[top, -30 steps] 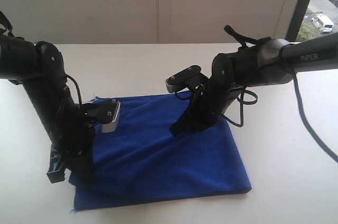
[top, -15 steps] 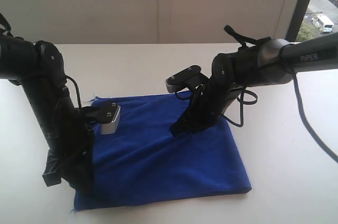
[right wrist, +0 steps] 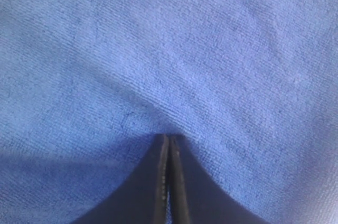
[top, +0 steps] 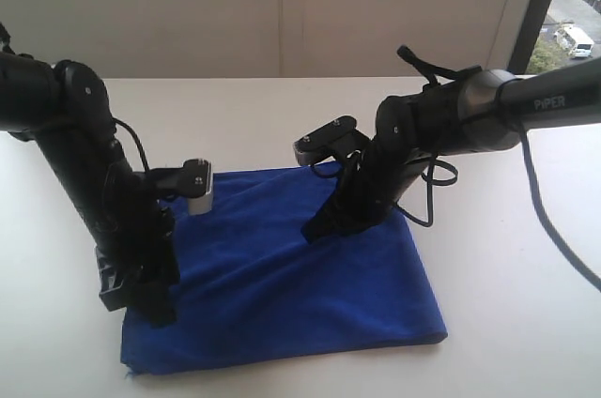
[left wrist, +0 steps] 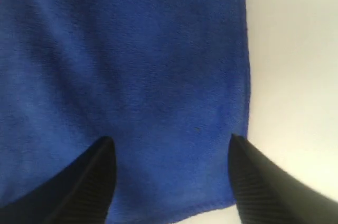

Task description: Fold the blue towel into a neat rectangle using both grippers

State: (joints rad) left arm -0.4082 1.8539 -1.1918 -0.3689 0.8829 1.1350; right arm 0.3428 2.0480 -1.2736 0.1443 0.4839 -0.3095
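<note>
The blue towel point(top: 300, 276) lies folded flat on the white table, a rough rectangle with its fold edge toward the front. My left gripper point(top: 136, 302) stands open over the towel's front left corner. In the left wrist view its black fingers point(left wrist: 97, 182) are spread wide above the towel point(left wrist: 132, 65), with nothing between them and the towel's hem and corner beside them. My right gripper point(top: 313, 229) is shut, its tips resting on the middle of the towel. The right wrist view shows the shut gripper point(right wrist: 169, 138) pressing into the cloth point(right wrist: 211, 49).
The white table point(top: 507, 257) extends on every side of the towel. A pale wall stands behind it and a window point(top: 573, 13) is at the far right. The right arm's cable point(top: 554, 229) hangs over the table's right side.
My left gripper has opened and let go of the towel's front left corner, lifting slightly away. The corner has settled flat. The right arm has not moved.
</note>
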